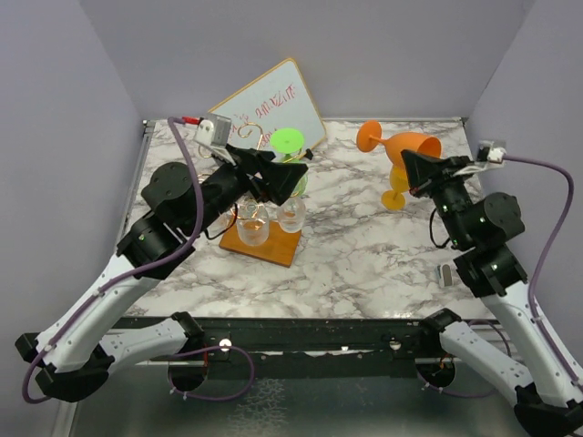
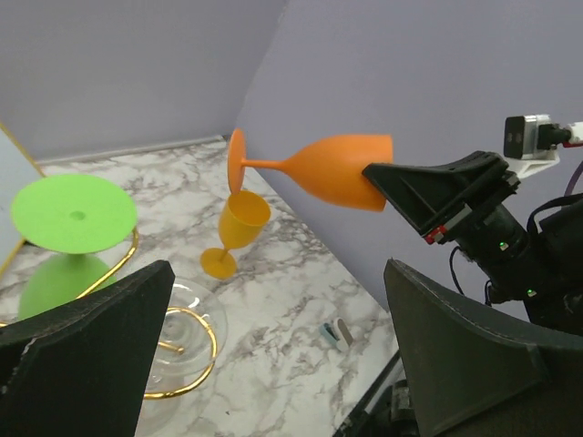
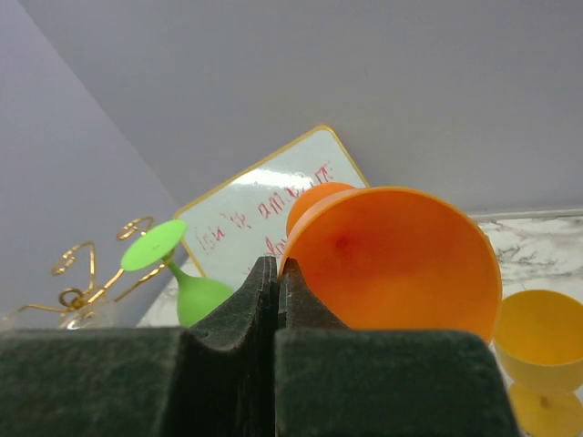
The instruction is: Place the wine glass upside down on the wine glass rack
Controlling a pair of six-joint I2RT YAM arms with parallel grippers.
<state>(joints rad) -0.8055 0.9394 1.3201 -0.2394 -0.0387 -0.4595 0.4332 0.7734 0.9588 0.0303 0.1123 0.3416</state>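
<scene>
My right gripper (image 1: 410, 171) is shut on the rim of an orange wine glass (image 1: 414, 146), which it holds on its side in the air over the right of the table, foot pointing left and away. In the right wrist view the fingers (image 3: 277, 269) pinch the bowl wall of the orange glass (image 3: 401, 259). The gold wine glass rack (image 1: 273, 248) stands on its wooden base left of centre. A green glass (image 1: 288, 141) hangs on it upside down, with clear glasses (image 1: 254, 228) below. My left gripper (image 1: 290, 177) hovers open over the rack, holding nothing.
A yellow wine glass (image 1: 397, 187) stands upright under the orange one. A tilted whiteboard (image 1: 273, 105) leans behind the rack. A small pale object (image 1: 446, 273) lies near the right arm. Walls close in the table on three sides.
</scene>
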